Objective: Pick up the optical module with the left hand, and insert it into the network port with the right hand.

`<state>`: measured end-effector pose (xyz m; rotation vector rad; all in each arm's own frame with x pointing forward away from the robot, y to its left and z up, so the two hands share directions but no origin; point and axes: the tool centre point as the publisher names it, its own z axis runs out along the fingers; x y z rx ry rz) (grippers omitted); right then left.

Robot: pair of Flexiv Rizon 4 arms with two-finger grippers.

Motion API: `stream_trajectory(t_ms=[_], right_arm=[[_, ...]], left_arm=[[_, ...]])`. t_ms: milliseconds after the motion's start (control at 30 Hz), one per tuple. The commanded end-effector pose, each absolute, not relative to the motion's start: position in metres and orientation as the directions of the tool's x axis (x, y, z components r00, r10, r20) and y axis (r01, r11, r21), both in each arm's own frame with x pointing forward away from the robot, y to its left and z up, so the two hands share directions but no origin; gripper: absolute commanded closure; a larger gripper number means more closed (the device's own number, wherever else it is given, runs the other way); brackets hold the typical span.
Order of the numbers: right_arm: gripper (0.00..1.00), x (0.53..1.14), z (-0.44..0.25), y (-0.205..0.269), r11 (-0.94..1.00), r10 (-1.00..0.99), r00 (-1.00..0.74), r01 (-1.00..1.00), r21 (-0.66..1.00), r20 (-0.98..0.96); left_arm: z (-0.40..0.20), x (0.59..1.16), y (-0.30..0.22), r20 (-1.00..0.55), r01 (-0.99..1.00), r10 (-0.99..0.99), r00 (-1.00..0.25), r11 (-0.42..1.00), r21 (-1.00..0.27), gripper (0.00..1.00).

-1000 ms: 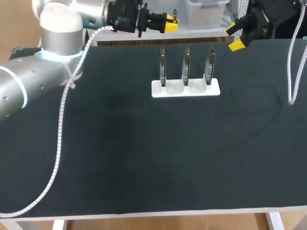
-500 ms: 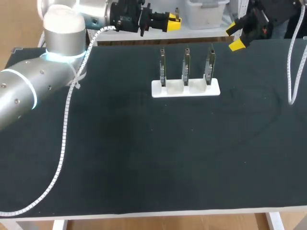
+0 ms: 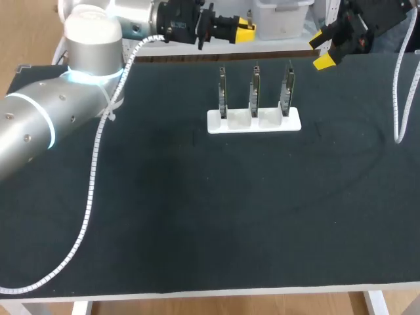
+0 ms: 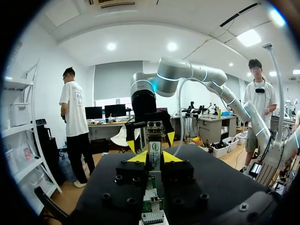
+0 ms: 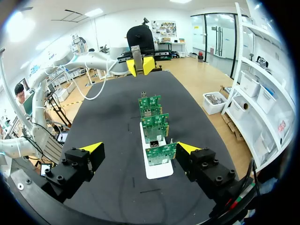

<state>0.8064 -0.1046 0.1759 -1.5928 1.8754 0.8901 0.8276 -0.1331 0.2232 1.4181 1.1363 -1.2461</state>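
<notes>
Bench far edge is hosting the handover: left gripper (image 4: 154, 157) is clamping module (image 4: 154, 149), right gripper (image 5: 140, 147) is gaping, needing square alignment before closing.

Layout seen from above. On the table (image 3: 197, 216), the holder (image 3: 254, 121) stands at 12 o'clock from the table's middle, near the far edge. Three boards stand upright in it, in a row from 9 to 3 o'clock: left board (image 3: 222, 92), middle board (image 3: 254, 90), right board (image 3: 287, 88). My left tool (image 3: 246, 29) hangs at 12 o'clock of the holder, beyond the far edge, with the optical module (image 4: 154, 154) clasped between its fingers. My right tool (image 3: 321, 50) hangs between 1 and 2 o'clock of the holder, fingers apart.
</notes>
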Motion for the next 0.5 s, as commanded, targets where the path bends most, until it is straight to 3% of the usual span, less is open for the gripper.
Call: stream_trajectory(t_ms=[33,500], right_arm=[[0.00,0.804,0.176,-0.104,0.099,-0.644,-0.175,-0.984,0.146,-0.745],[0.00,0.804,0.176,-0.104,0.099,-0.644,-0.175,-0.984,0.146,-0.745]], left_arm=[[0.223,0.843,-0.142,-0.995,0.958,0.075,0.066,-0.284,0.042,1.00],[0.215,0.854,-0.166,-0.985,0.949,0.170,0.015,-0.311,-0.040,1.00]])
